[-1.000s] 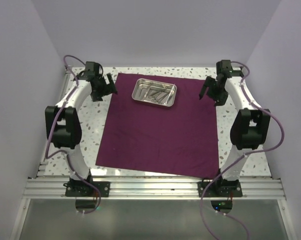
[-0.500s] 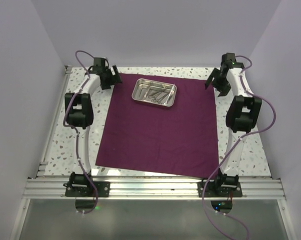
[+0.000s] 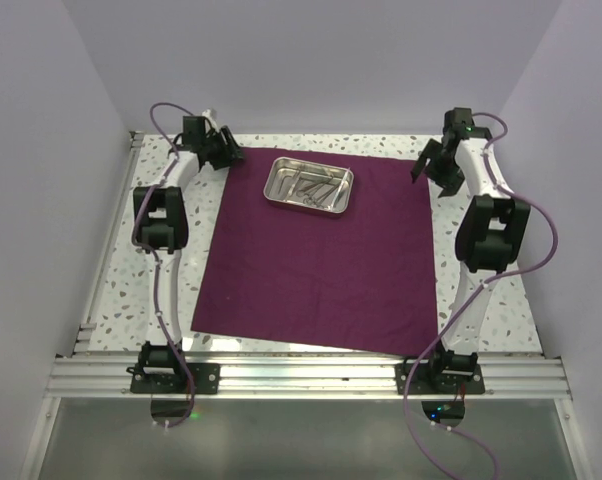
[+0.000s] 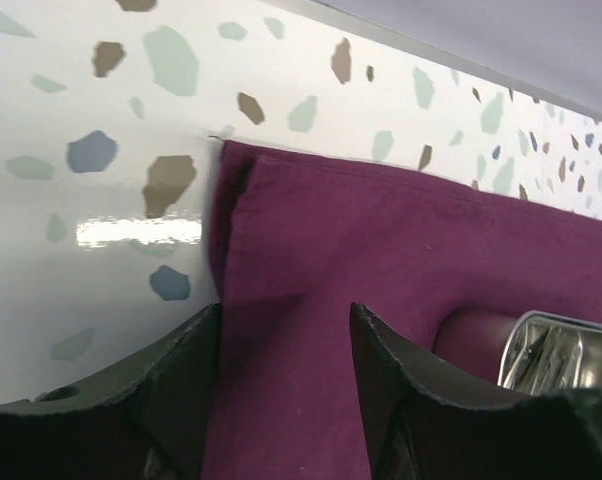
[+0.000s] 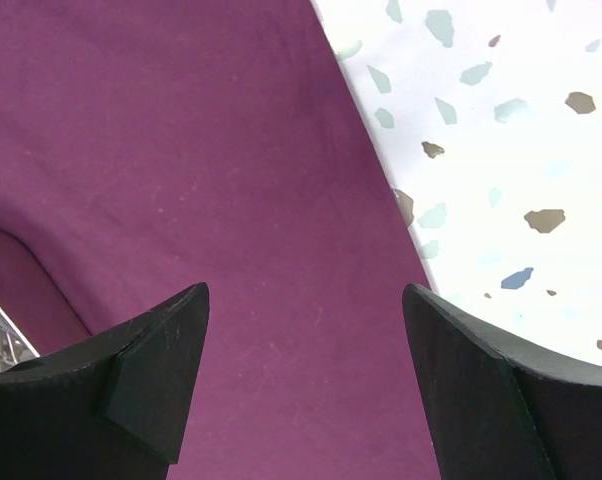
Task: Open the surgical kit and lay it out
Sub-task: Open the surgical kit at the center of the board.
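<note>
The dark purple cloth wrap (image 3: 321,260) lies spread flat on the table. The shiny steel tray (image 3: 309,185) sits on its far middle part, with silvery instruments (image 3: 316,188) lying inside. My left gripper (image 3: 224,155) is open and empty above the cloth's far left corner (image 4: 243,170); the tray edge (image 4: 566,350) shows at the right of the left wrist view. My right gripper (image 3: 428,160) is open and empty over the cloth's far right edge (image 5: 361,150). The cloth fills most of the right wrist view (image 5: 181,150).
The terrazzo table (image 3: 171,260) shows on both sides of the cloth and at the back. An aluminium rail (image 3: 311,375) runs along the near edge. Lilac walls close in the back and both sides. Purple cables (image 3: 541,270) hang off both arms.
Both arms have stretched out toward the far corners of the cloth. The left gripper moved back and slightly right, the right gripper moved back. Cloth and tray have not moved.
</note>
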Controlling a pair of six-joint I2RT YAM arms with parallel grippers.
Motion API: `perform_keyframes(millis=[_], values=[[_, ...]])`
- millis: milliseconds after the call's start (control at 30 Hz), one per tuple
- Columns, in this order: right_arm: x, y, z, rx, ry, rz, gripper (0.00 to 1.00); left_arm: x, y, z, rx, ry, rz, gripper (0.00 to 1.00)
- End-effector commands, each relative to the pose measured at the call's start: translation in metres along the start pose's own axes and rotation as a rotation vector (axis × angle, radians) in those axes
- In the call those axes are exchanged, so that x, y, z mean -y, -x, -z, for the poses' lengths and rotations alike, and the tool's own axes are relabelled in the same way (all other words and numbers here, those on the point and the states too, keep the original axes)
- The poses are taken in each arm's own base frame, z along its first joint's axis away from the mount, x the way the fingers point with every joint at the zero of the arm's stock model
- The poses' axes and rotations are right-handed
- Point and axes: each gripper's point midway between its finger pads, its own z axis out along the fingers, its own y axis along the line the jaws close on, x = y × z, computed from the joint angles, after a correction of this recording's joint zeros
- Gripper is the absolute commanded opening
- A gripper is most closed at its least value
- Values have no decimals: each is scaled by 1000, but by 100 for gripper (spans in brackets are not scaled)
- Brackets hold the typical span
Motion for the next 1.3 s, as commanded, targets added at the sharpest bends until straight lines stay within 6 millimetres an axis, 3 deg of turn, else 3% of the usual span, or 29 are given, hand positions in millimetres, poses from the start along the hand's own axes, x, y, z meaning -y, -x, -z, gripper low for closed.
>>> perform_keyframes(millis=[0, 100, 133, 167, 200, 367, 433, 533, 633, 767, 833, 900, 1000, 1100, 1133, 1200, 1233, 1267], values=[[4, 5, 26, 50, -5, 22, 82, -15, -89, -22, -234, -16, 64, 57], [9, -3, 25, 34, -14, 28, 82, -14, -88, -22, -231, -18, 63, 42], [9, -4, 25, 35, -14, 30, 82, -13, -86, -22, -226, -14, 62, 18], [10, -6, 28, 38, -12, 29, 82, -18, -80, -20, -206, 16, 68, 3], [13, -11, 26, 26, -19, 33, 82, -22, -77, -18, -202, 41, 75, 0], [16, -16, 34, 36, -12, 42, 82, -36, -45, 5, -115, 139, 68, 0], [16, -15, 39, 46, -9, 49, 82, -41, -44, 12, -106, 160, 73, 0], [16, -16, 42, 50, 0, 50, 82, -62, -23, 34, -58, 217, 88, 0], [16, -18, 43, 49, 10, 53, 82, -79, -14, 47, -37, 243, 108, 0], [15, -21, 41, 41, 19, 57, 82, -85, -9, 56, -34, 247, 88, 0], [15, -23, 40, 34, 21, 57, 82, -82, -7, 57, -39, 222, 79, 45], [13, -24, 39, 28, 32, 57, 81, -77, 0, 60, -33, 215, 59, 99], [10, -26, 40, 20, 47, 48, 81, -63, 23, 73, 22, 228, 20, 100], [8, -30, 42, 21, 65, 39, 81, -25, 57, 98, 129, 219, -43, 100], [8, -31, 43, 23, 67, 40, 80, 4, 69, 109, 175, 193, -82, 100], [8, -34, 47, 26, 71, 37, 80, 30, 79, 119, 228, 176, -100, 100], [7, -37, 49, 27, 73, 39, 80, 68, 70, 117, 228, 140, -133, 100], [9, -43, 48, 15, 69, 39, 80, 81, 66, 117, 231, 144, -152, 100]])
